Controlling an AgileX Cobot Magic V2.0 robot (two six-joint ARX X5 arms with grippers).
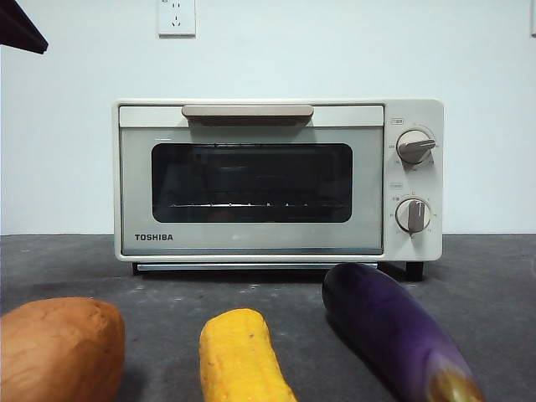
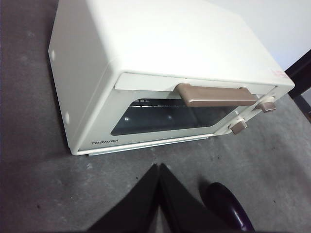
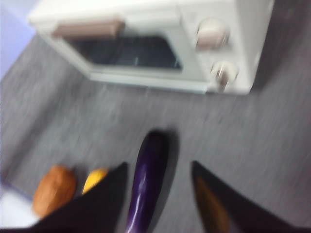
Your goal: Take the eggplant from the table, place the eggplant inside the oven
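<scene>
Lining up over the eggplant [image 3: 146, 187], the right gripper [image 3: 158, 194] is hanging above it with jaws partly open and still opening, neither touching; nothing is grasped yet. The eggplant is lying on the table [image 1: 486, 285] in front of the oven [image 1: 276, 180], beside the corn [image 1: 241, 356], its long axis running from the oven toward the front camera, stem end nearest that camera. I judge the reach to be in hand; next comes lowering and closing across the body. The oven door is shut. The left gripper [image 2: 159, 174], jaws pressed together and empty, is waiting.
</scene>
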